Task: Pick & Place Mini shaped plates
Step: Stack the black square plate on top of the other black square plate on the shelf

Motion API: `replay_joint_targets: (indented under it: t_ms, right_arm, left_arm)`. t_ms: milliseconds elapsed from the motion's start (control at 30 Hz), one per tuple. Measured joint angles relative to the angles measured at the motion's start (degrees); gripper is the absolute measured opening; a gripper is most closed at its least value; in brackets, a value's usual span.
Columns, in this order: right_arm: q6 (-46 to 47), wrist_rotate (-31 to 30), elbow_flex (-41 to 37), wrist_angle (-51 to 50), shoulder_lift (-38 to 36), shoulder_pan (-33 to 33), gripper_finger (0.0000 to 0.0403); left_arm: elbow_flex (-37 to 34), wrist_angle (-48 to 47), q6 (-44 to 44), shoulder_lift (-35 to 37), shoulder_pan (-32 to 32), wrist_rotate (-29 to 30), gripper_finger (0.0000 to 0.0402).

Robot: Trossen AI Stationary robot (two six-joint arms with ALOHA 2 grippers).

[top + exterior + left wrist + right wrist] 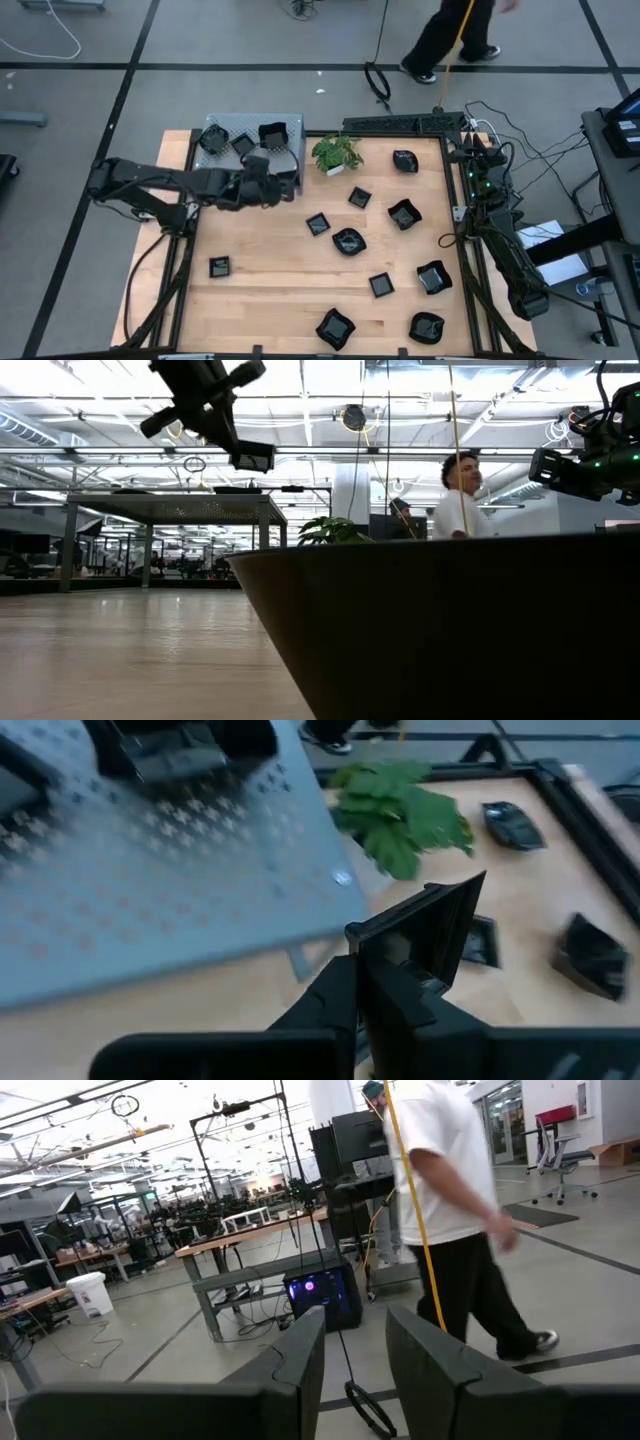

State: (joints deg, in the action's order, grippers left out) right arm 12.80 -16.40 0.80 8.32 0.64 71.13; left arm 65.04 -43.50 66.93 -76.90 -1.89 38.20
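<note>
Plate (425,930) pinched at its rim sits right in the left claw (262,172), whose fingers are closed thin on the edge of this small black square dish so that it stands tilted between them, clear of the table. Just beyond the claw lies a grey perforated tray (290,128), and the claw hangs over its near edge; three more black dishes (272,133) already rest in the tray a little farther on. Beside the tray, off to the claw's side, stands a small green plant (336,153), which is no part of the job.

Farther out across the wooden table (260,300) the remaining plates (348,241) lie scattered and apart from each other, some square, some wavy-edged, with one lone square dish (219,266) back toward the left arm's base side.

I judge these dishes to be light and stiff, with a glossy skin that would slip in a loose grip, and likely to chip if dropped. The raised rim is the sensible place to hold, one finger inside and one outside, as here.

The right claw (352,1370) waits well away at the table's far right edge, fingers parted a moderate way and empty, pointing out at the room, where a person (450,1200) walks past.
</note>
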Motion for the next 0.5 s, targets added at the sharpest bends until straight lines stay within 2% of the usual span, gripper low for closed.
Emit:
replay_joint_targets:
  t_ms: [167, 500]
  right_arm:
    - [0.0, 0.0, -0.01, 0.0, 0.02, 0.02, 0.01]
    - [0.0, 0.0, 0.0, 0.03, 0.05, 0.0, 0.01]
  left_arm:
    - [0.0, -0.23, -3.62, 0.78, 4.66, -1.62, 0.0005]
    - [0.0, -5.46, -11.1, 10.12, 11.61, -2.62, 0.0008]
